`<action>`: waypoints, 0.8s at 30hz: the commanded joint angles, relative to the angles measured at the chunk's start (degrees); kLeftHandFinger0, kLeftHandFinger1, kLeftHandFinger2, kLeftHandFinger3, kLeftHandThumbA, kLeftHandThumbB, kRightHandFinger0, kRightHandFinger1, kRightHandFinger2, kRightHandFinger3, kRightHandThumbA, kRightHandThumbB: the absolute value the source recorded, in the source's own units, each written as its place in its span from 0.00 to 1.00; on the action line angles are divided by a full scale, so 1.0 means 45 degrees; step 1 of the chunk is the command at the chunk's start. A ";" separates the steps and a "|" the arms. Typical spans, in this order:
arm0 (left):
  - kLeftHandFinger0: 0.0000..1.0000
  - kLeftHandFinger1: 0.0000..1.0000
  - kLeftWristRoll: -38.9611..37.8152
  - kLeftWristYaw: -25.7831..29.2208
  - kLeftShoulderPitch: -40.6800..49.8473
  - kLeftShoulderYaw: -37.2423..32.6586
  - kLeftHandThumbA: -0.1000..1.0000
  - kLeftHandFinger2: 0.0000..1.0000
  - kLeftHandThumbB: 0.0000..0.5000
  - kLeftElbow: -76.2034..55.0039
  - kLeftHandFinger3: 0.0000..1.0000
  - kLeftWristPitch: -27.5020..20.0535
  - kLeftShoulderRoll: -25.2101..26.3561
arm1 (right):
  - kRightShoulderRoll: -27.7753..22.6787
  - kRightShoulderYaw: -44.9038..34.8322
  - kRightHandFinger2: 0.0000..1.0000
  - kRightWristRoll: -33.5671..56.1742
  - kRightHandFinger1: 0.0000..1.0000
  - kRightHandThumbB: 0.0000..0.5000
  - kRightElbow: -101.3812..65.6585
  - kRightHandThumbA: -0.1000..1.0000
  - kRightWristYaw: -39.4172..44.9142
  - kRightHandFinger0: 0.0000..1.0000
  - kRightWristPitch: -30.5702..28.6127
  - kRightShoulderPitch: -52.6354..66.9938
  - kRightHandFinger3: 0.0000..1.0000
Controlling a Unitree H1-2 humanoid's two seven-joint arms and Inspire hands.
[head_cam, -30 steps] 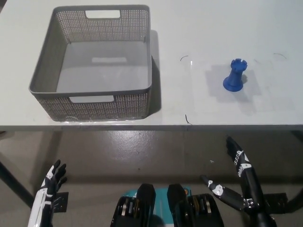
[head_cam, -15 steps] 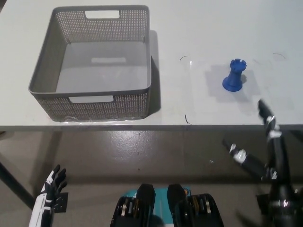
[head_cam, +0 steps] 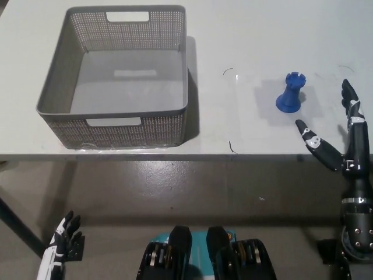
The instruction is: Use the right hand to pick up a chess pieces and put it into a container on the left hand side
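I see blue rook (head_cam: 290, 93) upright on white table (head_cam: 245, 35), well right of grey mesh basket (head_cam: 116, 81); crenellated top, flared base. My right hand (head_cam: 341, 137) near rook's right, fingers spread, holding nothing. Left hand (head_cam: 61, 248) low, below basket, fingers apart.

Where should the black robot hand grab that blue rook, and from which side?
Probably around the narrow waist of the blue rook, between its wide base and crown, which should stop it slipping. It stands upright, and the open right robot hand is already on its right, so come in from the right.
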 commanded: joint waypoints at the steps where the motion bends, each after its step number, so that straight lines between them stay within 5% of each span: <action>1: 1.00 1.00 -0.0145 0.0041 -0.0127 0.0127 1.00 1.00 0.10 -0.0098 1.00 -0.0453 0.0090 | -0.0279 -0.0092 1.00 0.0239 1.00 0.59 0.0539 0.87 -0.0336 1.00 -0.0240 -0.0950 1.00; 17: 1.00 1.00 -0.0203 -0.0019 -0.0497 0.0357 1.00 1.00 0.12 -0.0298 1.00 -0.0095 0.0200 | -0.0949 0.0429 1.00 -0.0192 1.00 0.65 0.4240 0.89 -0.0529 1.00 -0.0385 -0.3922 1.00; 24: 1.00 1.00 -0.0225 -0.0085 -0.0495 0.0345 1.00 1.00 0.11 -0.0306 1.00 -0.0053 0.0221 | -0.1381 0.0950 1.00 -0.0422 1.00 0.65 0.6160 0.78 -0.0641 1.00 -0.0674 -0.5086 1.00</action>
